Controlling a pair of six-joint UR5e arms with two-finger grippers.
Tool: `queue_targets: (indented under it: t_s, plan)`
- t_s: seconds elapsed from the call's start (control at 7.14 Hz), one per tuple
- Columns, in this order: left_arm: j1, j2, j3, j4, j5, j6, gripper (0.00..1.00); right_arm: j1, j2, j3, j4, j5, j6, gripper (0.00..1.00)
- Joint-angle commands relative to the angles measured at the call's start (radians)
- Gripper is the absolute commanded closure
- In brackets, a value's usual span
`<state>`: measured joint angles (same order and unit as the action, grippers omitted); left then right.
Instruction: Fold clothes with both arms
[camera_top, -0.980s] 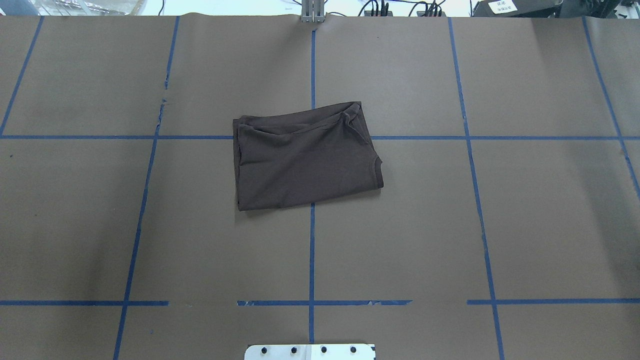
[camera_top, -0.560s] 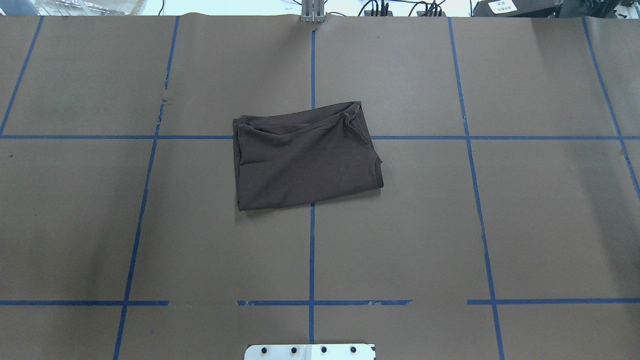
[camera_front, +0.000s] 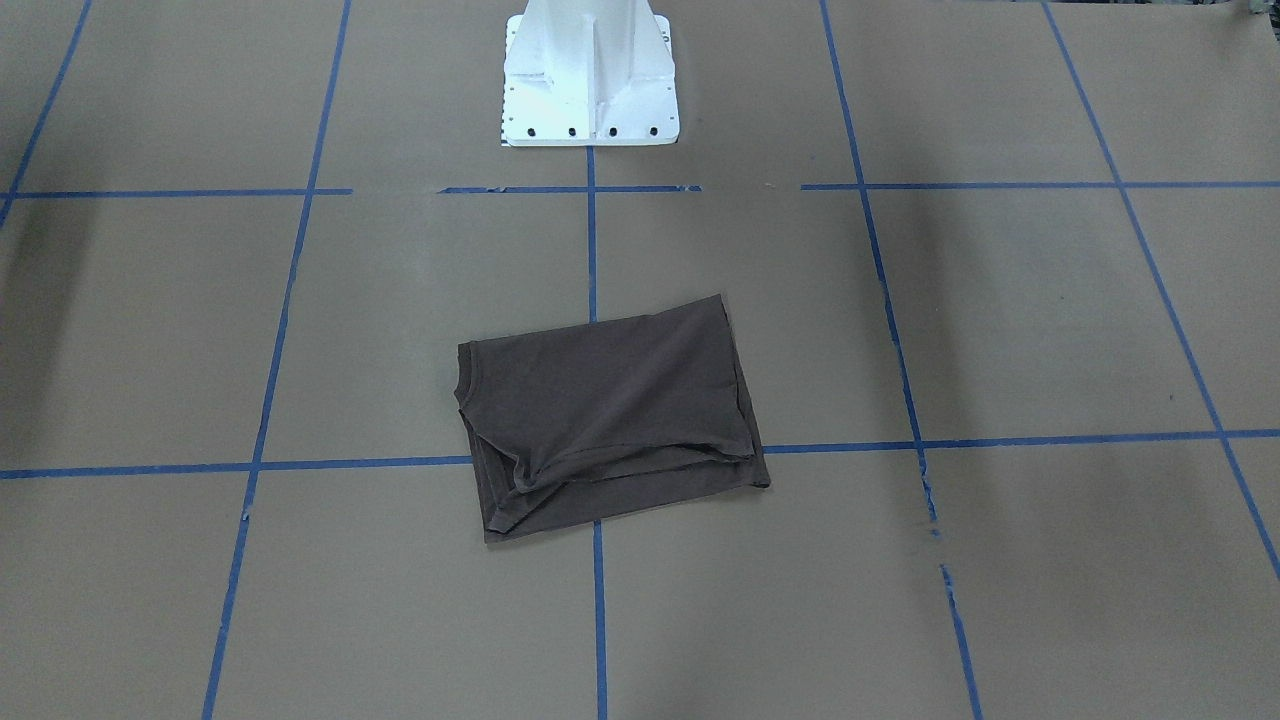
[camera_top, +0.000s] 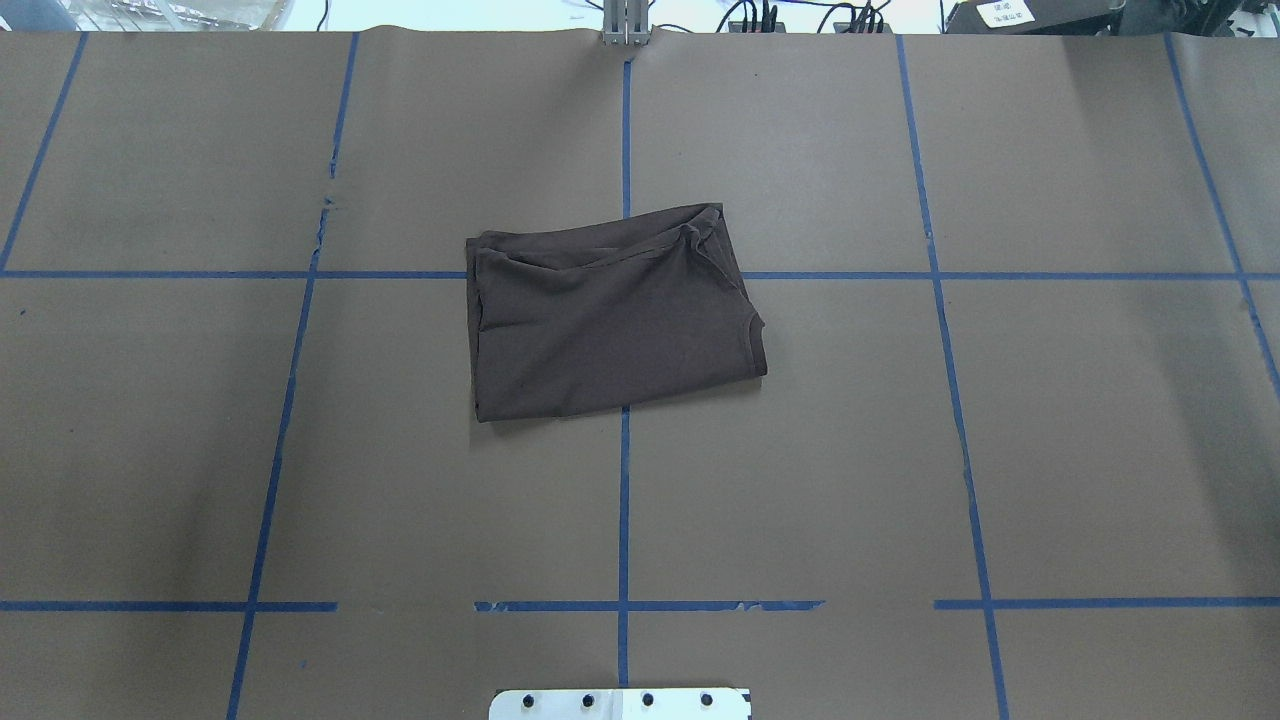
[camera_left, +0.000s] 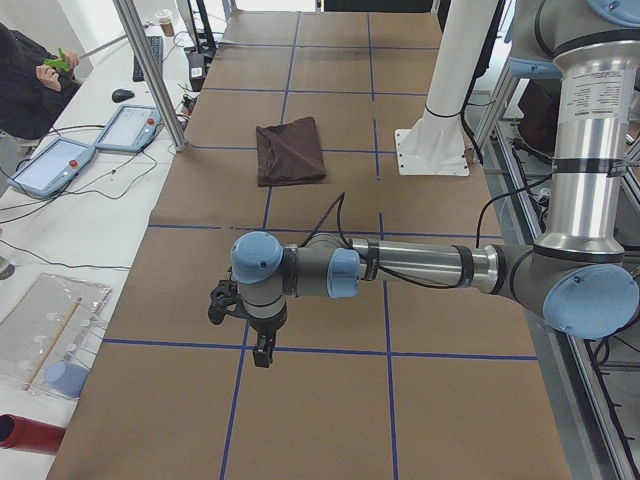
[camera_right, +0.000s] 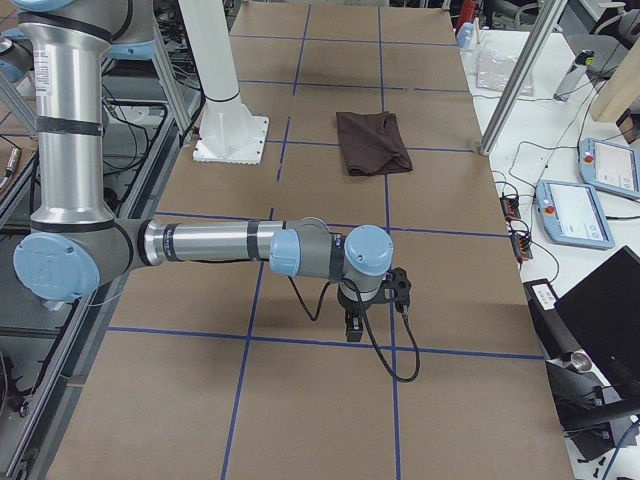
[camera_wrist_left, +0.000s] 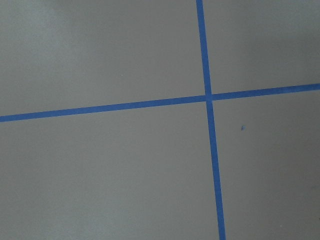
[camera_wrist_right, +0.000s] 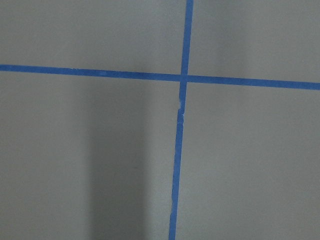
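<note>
Exterior left view is showing you the left arm's black two-finger gripper (camera_left: 262, 352), hanging well above the brown paper table cover (camera_left: 330, 400) with a crossing of blue tape lines (camera_wrist_left: 207, 96) lying right beneath its jaws. You cannot tell whether those jaws are spread or pressed together. The dark brown folded fabric T-shirt (camera_top: 610, 315) is lying flat between the two sets of jaws and well apart from both, with its ribbed collar edge (camera_top: 755, 335) facing right. It is looking light, soft and floppy, so you are probably wanting to pinch its corners through every layer. The right arm's black two-finger gripper (camera_right: 353, 327) is hanging over the paper likewise, and its jaws are equally unreadable.
</note>
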<state>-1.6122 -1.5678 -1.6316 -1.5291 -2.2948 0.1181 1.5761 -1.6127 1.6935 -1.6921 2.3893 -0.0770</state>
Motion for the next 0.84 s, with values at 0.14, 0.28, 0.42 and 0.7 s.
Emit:
queue_targets:
  t_s: [0.14, 0.28, 0.42, 0.7]
  plan:
    - [0.0, 0.0, 0.001, 0.0, 0.0, 0.0, 0.0, -0.002, 0.022, -0.001, 0.0, -0.051, 0.06, 0.0]
    - [0.0, 0.0, -0.001, 0.0, 0.0, 0.0, 0.0, -0.001, 0.022, -0.003, 0.0, -0.052, 0.06, 0.0]
    - [0.0, 0.0, -0.001, 0.0, 0.0, 0.0, 0.0, -0.002, 0.022, -0.003, 0.0, -0.05, 0.06, 0.0]
    - [0.0, 0.0, 0.001, 0.0, 0.0, 0.0, 0.0, -0.002, 0.022, -0.006, 0.0, -0.05, 0.06, 0.0]
